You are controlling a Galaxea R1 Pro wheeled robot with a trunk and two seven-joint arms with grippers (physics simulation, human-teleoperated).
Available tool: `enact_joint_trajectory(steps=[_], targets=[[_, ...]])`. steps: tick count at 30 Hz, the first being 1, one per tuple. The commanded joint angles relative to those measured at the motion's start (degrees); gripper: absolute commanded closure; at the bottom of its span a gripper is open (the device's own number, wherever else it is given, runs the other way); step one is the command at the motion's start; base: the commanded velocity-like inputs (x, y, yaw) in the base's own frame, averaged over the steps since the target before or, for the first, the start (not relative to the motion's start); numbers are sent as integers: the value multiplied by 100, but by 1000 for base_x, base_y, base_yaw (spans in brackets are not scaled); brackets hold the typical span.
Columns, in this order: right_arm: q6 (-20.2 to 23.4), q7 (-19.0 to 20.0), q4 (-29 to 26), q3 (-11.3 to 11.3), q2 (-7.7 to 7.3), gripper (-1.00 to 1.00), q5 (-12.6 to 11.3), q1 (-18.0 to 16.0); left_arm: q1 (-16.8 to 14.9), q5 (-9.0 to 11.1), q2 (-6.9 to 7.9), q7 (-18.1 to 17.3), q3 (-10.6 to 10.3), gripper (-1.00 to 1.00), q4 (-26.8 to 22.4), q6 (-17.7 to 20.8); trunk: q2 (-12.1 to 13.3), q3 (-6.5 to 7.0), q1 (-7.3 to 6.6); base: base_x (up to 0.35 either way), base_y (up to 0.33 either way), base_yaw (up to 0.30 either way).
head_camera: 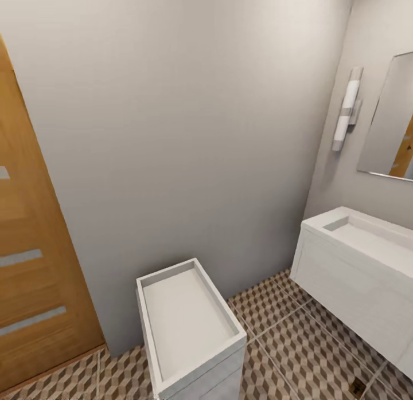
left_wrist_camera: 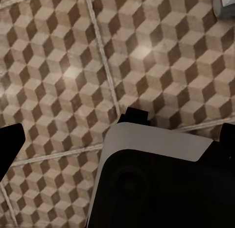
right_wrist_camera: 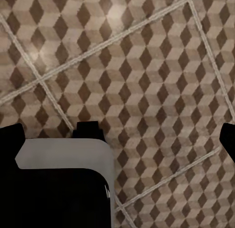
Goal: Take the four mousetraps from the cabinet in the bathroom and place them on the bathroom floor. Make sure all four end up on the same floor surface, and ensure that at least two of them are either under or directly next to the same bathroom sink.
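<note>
Head view, near to far: a white open-topped box unit (head_camera: 192,331) stands on the bathroom floor (head_camera: 298,337), one short end close to the grey wall (head_camera: 172,119), its inside bare and white. The floor tiles carry the brown, beige and white cube print with pale grout lines. At the floor's edge beside the vanity base, bottom right, a small dark thing (head_camera: 358,387) lies on the tile; too small to tell what it is.

On the left an orange-brown wooden door (head_camera: 34,262) with pale horizontal inset strips meets the floor at the wall corner. On the right the sink (head_camera: 373,236), a wide white rectangular basin, sits atop the white wall-hung vanity (head_camera: 344,291), which is clear of the floor with tile showing beneath its front edge. Above it a mirror (head_camera: 393,125) hangs on the side wall, with a tubular wall light (head_camera: 347,109) just beside it toward the room corner.

Left wrist view: the left gripper (left_wrist_camera: 117,135) hangs over cube-print tile, with dark finger tips at opposite sides of the picture, set wide apart, nothing between them. A white and black part of the robot sits below it. A pale grey object (left_wrist_camera: 226,5) shows at one corner, not identifiable.

Right wrist view: the right gripper (right_wrist_camera: 120,139) also over tile, fingers spread wide, nothing held. White and black robot body beneath it.
</note>
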Motion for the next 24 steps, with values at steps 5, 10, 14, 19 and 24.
enact_joint_trajectory(steps=[5, 10, 14, 19, 24], targets=[[-17, -4, 12, 49, 2, -100, -52, -6, -5, 54, -2, 16, -48, -100, 10, -19, -3, -6, 0, 0, 0, 273], [-19, -4, 12, 49, 2, -100, -52, -6, -5, 54, -2, 16, -48, -100, 8, -22, -3, -6, 0, 0, 0, 273], [-23, -4, 12, 49, 2, -100, -52, -6, -5, 61, -2, 16, -48, -100, 6, -25, -3, -6, 0, 0, 0, 273], [-24, -4, 12, 49, 2, -100, -52, -6, -5, 68, -2, 16, -48, -100, 5, -27, -3, -6, 0, 0, 0, 273], [-24, -4, 12, 49, 2, -100, -52, -6, -5, 68, -2, 16, -48, -100, 5, -27, -3, -6, 0, 0, 0, 273]])
